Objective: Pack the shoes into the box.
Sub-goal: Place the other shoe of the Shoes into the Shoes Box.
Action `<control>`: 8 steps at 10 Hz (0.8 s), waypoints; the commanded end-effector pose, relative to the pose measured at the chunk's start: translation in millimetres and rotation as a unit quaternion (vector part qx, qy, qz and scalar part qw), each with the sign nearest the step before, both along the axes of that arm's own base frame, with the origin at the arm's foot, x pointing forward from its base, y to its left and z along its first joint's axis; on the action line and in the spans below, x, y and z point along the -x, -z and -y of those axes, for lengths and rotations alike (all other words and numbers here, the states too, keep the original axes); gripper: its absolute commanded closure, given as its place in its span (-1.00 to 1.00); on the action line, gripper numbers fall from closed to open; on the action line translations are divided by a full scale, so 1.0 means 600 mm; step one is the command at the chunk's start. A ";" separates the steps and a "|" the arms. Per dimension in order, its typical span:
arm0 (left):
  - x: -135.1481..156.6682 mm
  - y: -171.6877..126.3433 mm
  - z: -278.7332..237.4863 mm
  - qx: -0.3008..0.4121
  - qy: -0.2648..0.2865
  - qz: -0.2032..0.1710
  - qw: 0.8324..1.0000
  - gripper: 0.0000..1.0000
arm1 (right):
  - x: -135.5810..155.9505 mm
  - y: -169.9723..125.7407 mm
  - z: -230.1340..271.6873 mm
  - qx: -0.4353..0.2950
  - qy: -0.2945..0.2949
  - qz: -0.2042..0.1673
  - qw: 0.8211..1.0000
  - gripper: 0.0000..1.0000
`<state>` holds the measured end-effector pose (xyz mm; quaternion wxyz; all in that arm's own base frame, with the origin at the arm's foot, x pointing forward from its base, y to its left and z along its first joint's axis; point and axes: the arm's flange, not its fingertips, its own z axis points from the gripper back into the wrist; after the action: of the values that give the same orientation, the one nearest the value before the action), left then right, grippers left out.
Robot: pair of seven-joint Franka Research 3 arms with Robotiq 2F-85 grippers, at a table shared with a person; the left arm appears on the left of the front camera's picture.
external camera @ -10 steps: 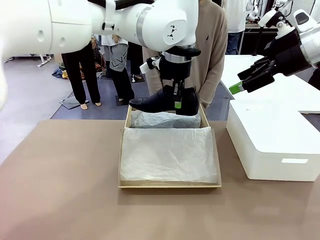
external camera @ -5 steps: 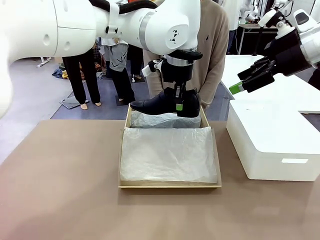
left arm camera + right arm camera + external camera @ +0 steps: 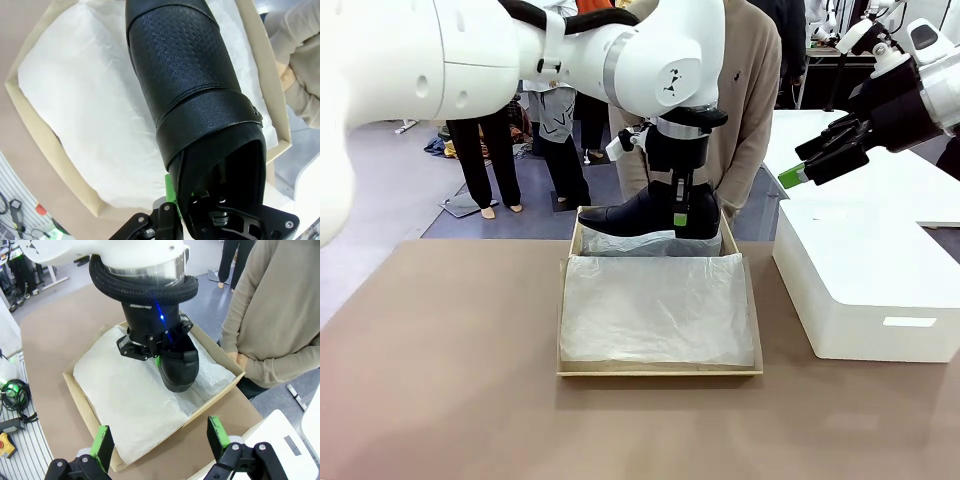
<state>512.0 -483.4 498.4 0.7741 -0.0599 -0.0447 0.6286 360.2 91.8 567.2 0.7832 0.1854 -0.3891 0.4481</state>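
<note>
A glossy black shoe (image 3: 638, 214) hangs over the far end of the brown cardboard box (image 3: 660, 372), its sole just above the white tissue paper (image 3: 655, 310). My left gripper (image 3: 678, 206) is shut on the shoe's heel collar, one finger inside and one outside. In the left wrist view the shoe (image 3: 190, 85) points away from the gripper (image 3: 181, 194) over the paper (image 3: 95, 115), with the box wall (image 3: 42, 132) around it. My right gripper (image 3: 808, 166) hovers open and holds nothing, up at the right. Its green pads (image 3: 103, 440) frame the box (image 3: 77, 397) and shoe (image 3: 177, 365).
A large white box (image 3: 870, 285) stands on the table to the right of the cardboard one. A person in a beige sweater (image 3: 750, 90) stands right behind the box's far wall, hands (image 3: 295, 80) near it. The brown tabletop (image 3: 440, 380) spreads to the left and front.
My left gripper has hardly moved with the shoe, still just over the tissue paper at the box's far end. The right gripper has stayed put.
</note>
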 end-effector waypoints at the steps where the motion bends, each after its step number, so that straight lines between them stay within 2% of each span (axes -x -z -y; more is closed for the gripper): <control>1: -0.008 -0.005 0.031 -0.022 -0.048 0.012 0.999 1.00 | -0.007 0.002 0.001 -0.008 -0.011 0.007 1.000 -1.00; 4: -0.019 0.013 0.045 -0.026 -0.065 0.028 0.997 1.00 | -0.007 0.002 0.001 -0.008 -0.011 0.007 1.000 -1.00; 8: -0.031 0.039 0.046 -0.009 -0.069 0.005 0.998 1.00 | -0.007 0.002 0.001 -0.008 -0.011 0.007 1.000 -1.00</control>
<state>528.0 -504.1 466.8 0.7513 -0.0558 -0.0587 0.6550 360.2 91.8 567.2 0.7832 0.1854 -0.3891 0.4481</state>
